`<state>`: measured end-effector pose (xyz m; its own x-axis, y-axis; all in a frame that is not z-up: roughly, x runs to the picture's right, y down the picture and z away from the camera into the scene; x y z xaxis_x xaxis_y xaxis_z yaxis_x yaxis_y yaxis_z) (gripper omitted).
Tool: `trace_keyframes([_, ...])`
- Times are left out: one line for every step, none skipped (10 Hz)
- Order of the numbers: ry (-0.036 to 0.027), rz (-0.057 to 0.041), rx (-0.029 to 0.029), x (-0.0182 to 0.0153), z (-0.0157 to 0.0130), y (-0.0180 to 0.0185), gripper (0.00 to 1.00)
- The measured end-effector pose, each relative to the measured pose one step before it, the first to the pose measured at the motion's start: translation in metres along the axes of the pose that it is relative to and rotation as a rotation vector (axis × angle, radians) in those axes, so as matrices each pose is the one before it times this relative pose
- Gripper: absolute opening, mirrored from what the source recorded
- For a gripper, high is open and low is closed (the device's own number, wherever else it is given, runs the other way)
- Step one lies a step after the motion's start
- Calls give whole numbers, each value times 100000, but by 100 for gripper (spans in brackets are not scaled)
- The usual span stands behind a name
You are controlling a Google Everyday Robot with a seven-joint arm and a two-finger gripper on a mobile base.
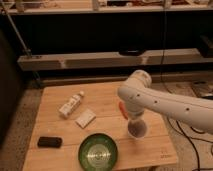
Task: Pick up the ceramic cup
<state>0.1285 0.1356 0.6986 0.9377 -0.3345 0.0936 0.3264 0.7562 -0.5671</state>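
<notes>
camera view: a light wooden table stands in front of dark shelving. the robot's white arm reaches in from the right, and its gripper hangs right over the small white round ceramic cup, which is over the right half of the table toward the near edge. the wrist covers the far side of the cup, so only the near rim and a bit of the pale inside show. whether the gripper is spread around the cup or already pinching it, i cannot tell; the contact is hidden.

progress, as i judge it: the reach is done and the tool is at the cup, but i cannot tell whether the cup rests on the wood or is off it, so how far the grasp and the lift have got stays open.

room to move: the round green plate lies near the cup on its left, at the near edge, apart from it. the white plastic bottle and a flat white packet lie well apart at the far left, and a dark oblong object sits near left. the cup is close to the right and near edges, so straight up looks the safest way out.
</notes>
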Motion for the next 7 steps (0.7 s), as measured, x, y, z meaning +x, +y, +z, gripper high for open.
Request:
trace_keyframes([569,-529,-332,-79,-178,341,0])
trace_keyframes([550,-250,87,78,-290,173,0])
trace_keyframes([521,-1283,371,6,-479,-137,0])
trace_keyframes([-424,-285,89,-191,-366,-90,0])
trace_keyframes([-98,-676,44,-229,-64,-138,0])
trace_keyframes([178,-223,-101,75,99,76,0])
trace_keyframes([285,-469,120,-70,-92,20,0])
